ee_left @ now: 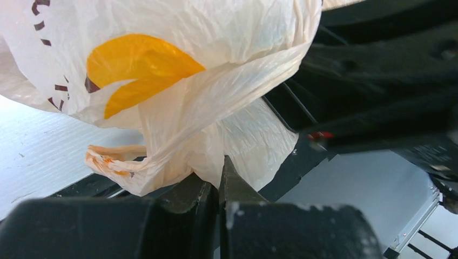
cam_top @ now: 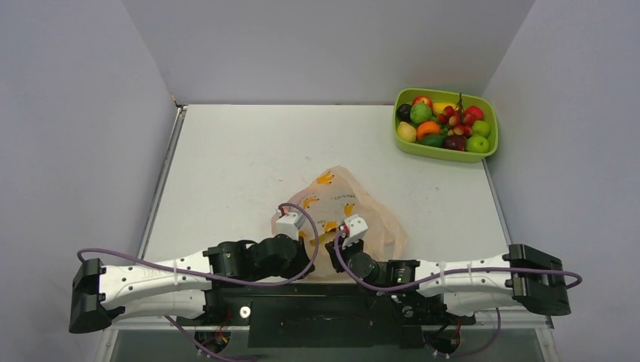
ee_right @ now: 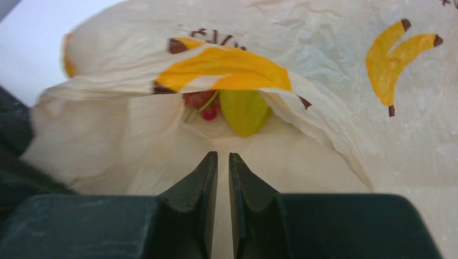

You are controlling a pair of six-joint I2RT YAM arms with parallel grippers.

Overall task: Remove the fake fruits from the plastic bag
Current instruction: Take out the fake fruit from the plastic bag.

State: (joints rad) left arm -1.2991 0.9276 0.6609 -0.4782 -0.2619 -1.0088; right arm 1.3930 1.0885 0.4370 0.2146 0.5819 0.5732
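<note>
Now, jaws left: left gripper (ee_left: 219,174) clenched, a gathered fold of the bag (ee_left: 178,81) seemingly nipped between its tips.
Jaws right: right gripper (ee_right: 222,157) has its fingers almost together with a thin slit between them; I cannot tell whether bag film is caught in it.
Bag mouth: gapes just past the right tips, its upper lip drooping over the opening.
Contents: fruits (ee_right: 244,110) lie deep in that mouth, one yellow-green, with some red grapes; many more sit heaped in the tray (cam_top: 444,155).
Bag position: at the near edge of the table (cam_top: 234,166), between the two wrists, close before the arm bases.
Room: bare white top spreads left of the bag and beyond it; grey walls (cam_top: 75,113) close the left, far and right sides.
Tray: far right corner, near the right wall, well apart from the bag.
Marks: orange banana prints (ee_right: 391,59) with brown tips; brown lettering (ee_right: 210,36) beside them, too blurred to read.
</note>
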